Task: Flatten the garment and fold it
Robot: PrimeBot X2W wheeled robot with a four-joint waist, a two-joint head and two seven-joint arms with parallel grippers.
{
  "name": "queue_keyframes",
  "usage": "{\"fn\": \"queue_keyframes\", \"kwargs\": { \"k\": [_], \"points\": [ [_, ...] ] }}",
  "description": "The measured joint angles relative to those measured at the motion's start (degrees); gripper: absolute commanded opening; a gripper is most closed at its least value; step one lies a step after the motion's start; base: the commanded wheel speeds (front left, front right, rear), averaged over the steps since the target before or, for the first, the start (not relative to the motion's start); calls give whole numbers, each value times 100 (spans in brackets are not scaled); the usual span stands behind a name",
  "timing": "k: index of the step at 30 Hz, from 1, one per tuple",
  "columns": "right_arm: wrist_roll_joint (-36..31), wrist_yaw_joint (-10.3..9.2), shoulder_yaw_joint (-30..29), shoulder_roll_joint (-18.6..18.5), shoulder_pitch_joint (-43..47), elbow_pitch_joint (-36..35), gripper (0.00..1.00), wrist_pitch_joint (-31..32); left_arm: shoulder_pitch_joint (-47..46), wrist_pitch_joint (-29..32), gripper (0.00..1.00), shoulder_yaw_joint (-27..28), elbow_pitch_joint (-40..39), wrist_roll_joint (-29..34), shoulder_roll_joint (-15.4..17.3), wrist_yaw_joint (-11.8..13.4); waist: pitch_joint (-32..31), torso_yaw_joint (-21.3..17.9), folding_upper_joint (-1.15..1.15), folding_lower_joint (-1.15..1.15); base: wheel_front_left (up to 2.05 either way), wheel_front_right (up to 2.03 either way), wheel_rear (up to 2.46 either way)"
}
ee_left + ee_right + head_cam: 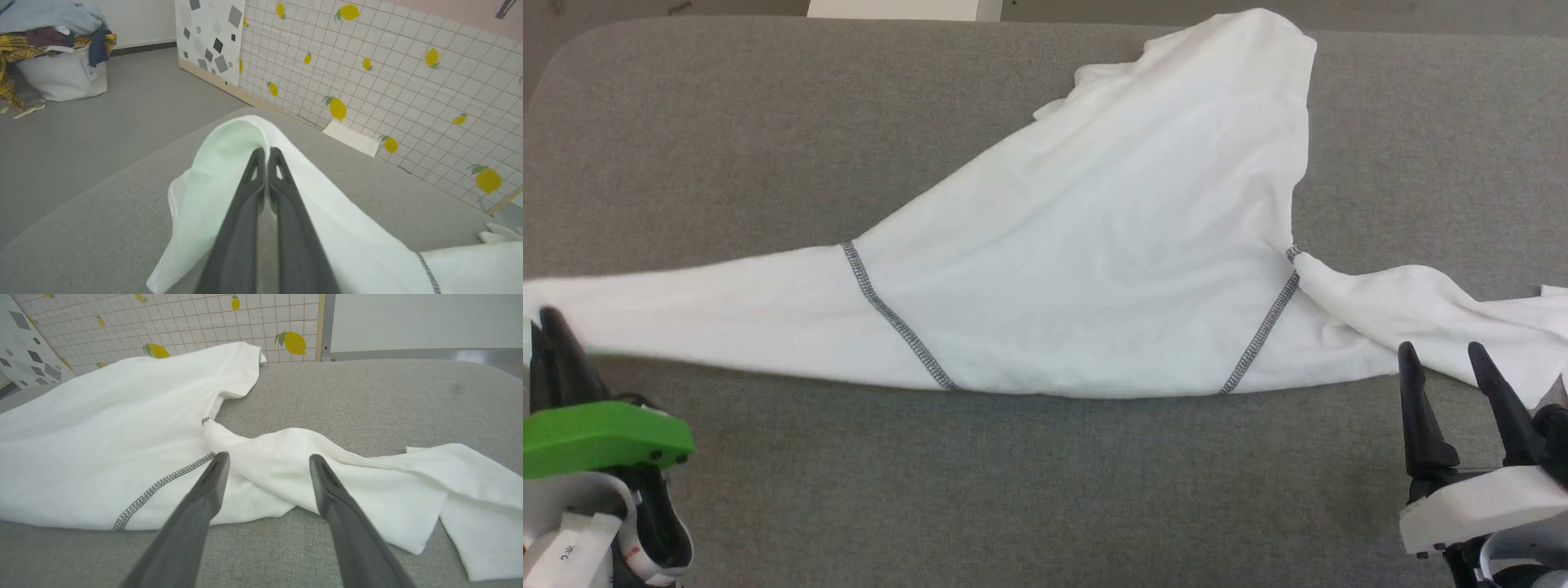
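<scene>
The garment (1094, 245), a white long-sleeved shirt with dark stitched seams, lies spread across the grey table (727, 147), its body bunched toward the far edge. One sleeve stretches to the left edge, where my left gripper (547, 318) is shut on its end. The left wrist view shows that sleeve (359, 245) draped over the gripper (267, 152), whose fingers are pressed together on the cloth. The other sleeve (367, 473) lies crumpled at the right. My right gripper (1441, 353) stands open just in front of it, and in its own view its tips (267, 459) hover over that sleeve.
A white box (903, 8) sits beyond the table's far edge. A lemon-patterned tiled wall (388, 61) stands behind the table. On the floor to the left is a white basket (61, 73) heaped with clothes. Bare grey table lies in front of the garment.
</scene>
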Motion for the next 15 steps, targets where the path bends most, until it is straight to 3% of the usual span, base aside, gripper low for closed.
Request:
{"fn": "queue_keyframes", "kwargs": {
  "k": [6, 7, 8, 9, 12, 15],
  "points": [
    [-36, 0, 9, 0, 0, 2, 100, 53, 208, 55, 2, 64, 1077, -208, -171, 20, 15, -51, 0, 0, 0, 0, 0],
    [-47, 0, 9, 0, 0, 2, 100, 63, 206, 24, 48, 43, 1155, -269, -236, -26, 5, -57, 0, 0, 0, 0, 0],
    [-48, 0, 10, 0, 1, 8, 100, 85, 204, -36, 81, 22, 1183, -296, -265, -69, -7, -60, 0, 0, 0, 0, 0],
    [-48, 0, 9, 0, 2, 13, 100, 94, 197, -130, 100, 1, 1200, -299, -283, -133, -25, -64, 0, 0, 0, 0, 0],
    [-48, 0, 11, 0, 15, 25, 100, 102, 143, -463, 100, -135, 1090, -299, -281, -416, -94, -69, 0, 0, 0, 0, 0],
    [-48, 0, 21, 0, 44, 31, 100, 113, 40, -861, 100, -492, 638, -169, -240, -914, -172, -71, 0, 0, 0, 0, 0]
  ]
}}
